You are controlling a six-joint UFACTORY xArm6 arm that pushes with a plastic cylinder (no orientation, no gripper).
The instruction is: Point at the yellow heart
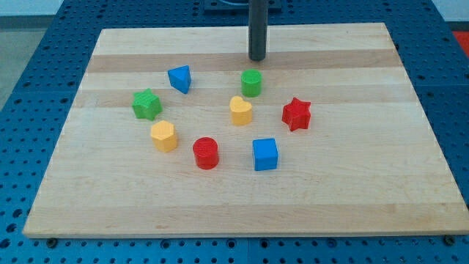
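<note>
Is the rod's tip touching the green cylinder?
Apart. The camera view shows bare wood between my tip and the green cylinder below it.

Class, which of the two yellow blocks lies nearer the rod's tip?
The yellow heart, just below the green cylinder; the other yellow block sits farther left of my tip.

Wooden board (pixel 366 198) on blue perforated table (pixel 22 147). Toward the left edge: green star (pixel 146 104), blue triangle (pixel 179 78), yellow hexagon (pixel 163 136). Centre: green cylinder (pixel 251 83), red cylinder (pixel 206 153), blue cube (pixel 265 154). Toward the right edge: red star (pixel 297 114).
</note>
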